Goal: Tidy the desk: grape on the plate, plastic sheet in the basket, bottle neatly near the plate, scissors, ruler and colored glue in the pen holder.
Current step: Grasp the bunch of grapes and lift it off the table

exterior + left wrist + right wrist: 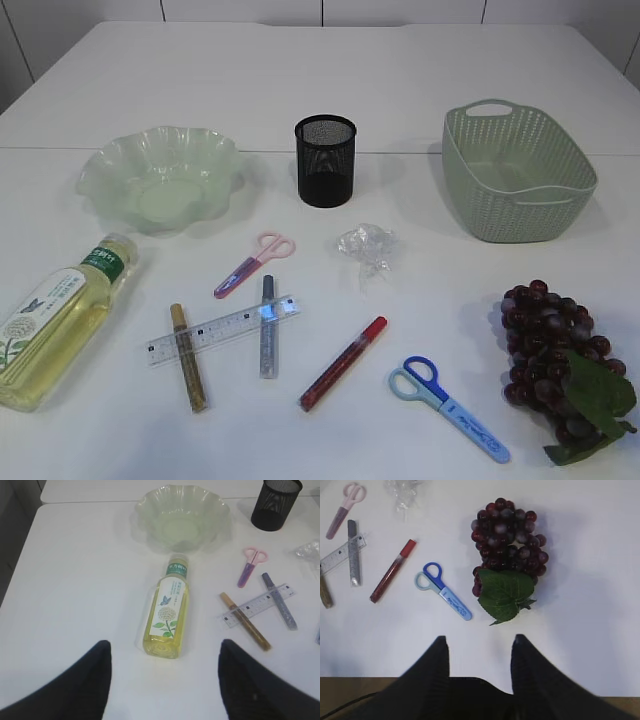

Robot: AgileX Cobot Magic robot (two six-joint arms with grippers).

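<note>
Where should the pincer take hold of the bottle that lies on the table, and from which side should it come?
Best grip the bottle across its wide labelled body, just below the neck, probably coming straight down from above. It lies flat on its side, cap toward the plate, so its two long sides are free for the fingers. The left pincer hangs open above its base end, already lined up.

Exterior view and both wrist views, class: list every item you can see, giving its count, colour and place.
plate: 1, pale green, back left
pen holder: 1, black mesh, back centre
basket: 1, green, back right
plastic sheet: 1, clear, centre
bottle: 1, yellow, lying front left
scissors: 2, pink, blue
ruler: 1, clear, front
colored glue: 3, gold, silver, red
grape: 1 bunch, dark red, front right
left gripper: open, empty
right gripper: open, empty
</note>
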